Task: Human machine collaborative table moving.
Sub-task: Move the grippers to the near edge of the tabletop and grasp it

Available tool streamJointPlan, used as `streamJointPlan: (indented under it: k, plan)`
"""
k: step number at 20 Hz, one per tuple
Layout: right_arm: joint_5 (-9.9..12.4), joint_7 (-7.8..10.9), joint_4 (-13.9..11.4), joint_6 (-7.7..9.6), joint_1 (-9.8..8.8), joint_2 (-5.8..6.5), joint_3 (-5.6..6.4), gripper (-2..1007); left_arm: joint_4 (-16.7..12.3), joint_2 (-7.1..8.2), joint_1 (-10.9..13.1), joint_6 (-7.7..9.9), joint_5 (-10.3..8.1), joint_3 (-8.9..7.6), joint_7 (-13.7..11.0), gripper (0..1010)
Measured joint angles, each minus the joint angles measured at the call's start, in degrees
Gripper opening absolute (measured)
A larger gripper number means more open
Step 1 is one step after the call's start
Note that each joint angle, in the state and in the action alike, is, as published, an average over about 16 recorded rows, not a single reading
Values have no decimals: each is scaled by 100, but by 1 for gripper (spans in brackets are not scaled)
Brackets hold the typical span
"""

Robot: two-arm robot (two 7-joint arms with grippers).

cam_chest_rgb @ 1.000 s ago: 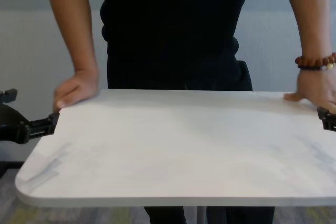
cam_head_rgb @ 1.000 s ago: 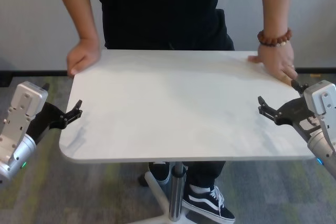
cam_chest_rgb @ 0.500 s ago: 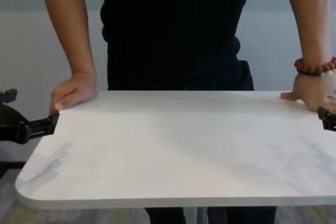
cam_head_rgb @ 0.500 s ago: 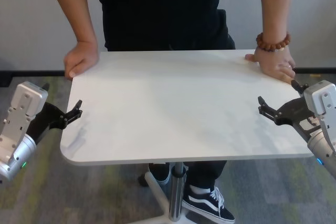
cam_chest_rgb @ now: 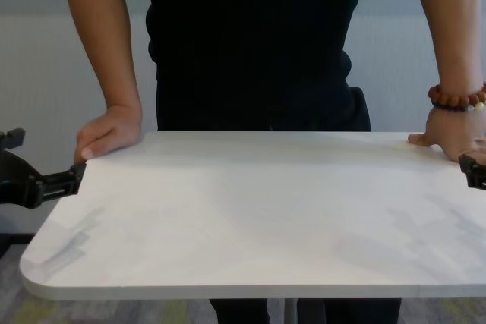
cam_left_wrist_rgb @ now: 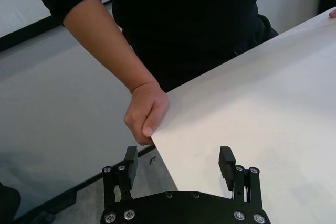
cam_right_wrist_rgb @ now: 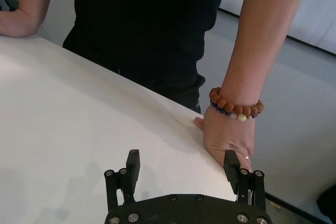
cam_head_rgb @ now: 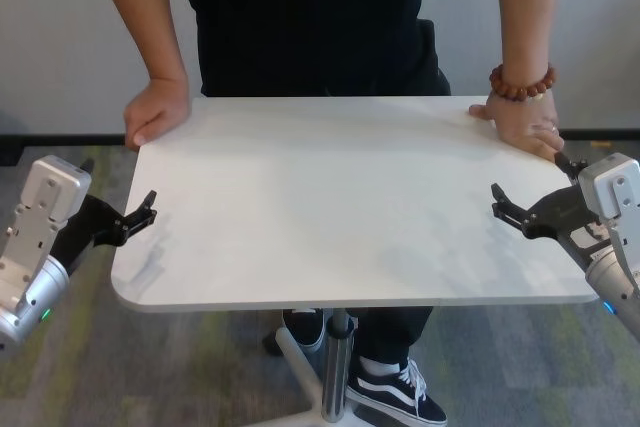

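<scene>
Large white marbled rectangular tabletop, long axis across frame centre. Left black two-finger gripper wide, straddling left edge; right black gripper wide at right edge. Black-clad person's hands on upper corners.

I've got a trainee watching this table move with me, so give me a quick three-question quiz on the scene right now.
1. True or false: the person's hand with the bracelet is on the robot's left side.
2. Which grippers have open fingers? A) left gripper only B) right gripper only C) both
3. Fill in: the table stands on a single metal ____.

Key: 1. False; the bracelet is on the robot's right. 2. C; each straddles a side edge of the table. 3. pole.
</scene>
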Motion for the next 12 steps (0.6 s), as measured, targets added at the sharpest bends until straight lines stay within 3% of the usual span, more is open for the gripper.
streamJointPlan:
  k: [12]
  plan:
    - [0, 0, 0, 0, 0, 0, 0, 1001, 0, 0, 0, 0, 0, 0, 0, 1002]
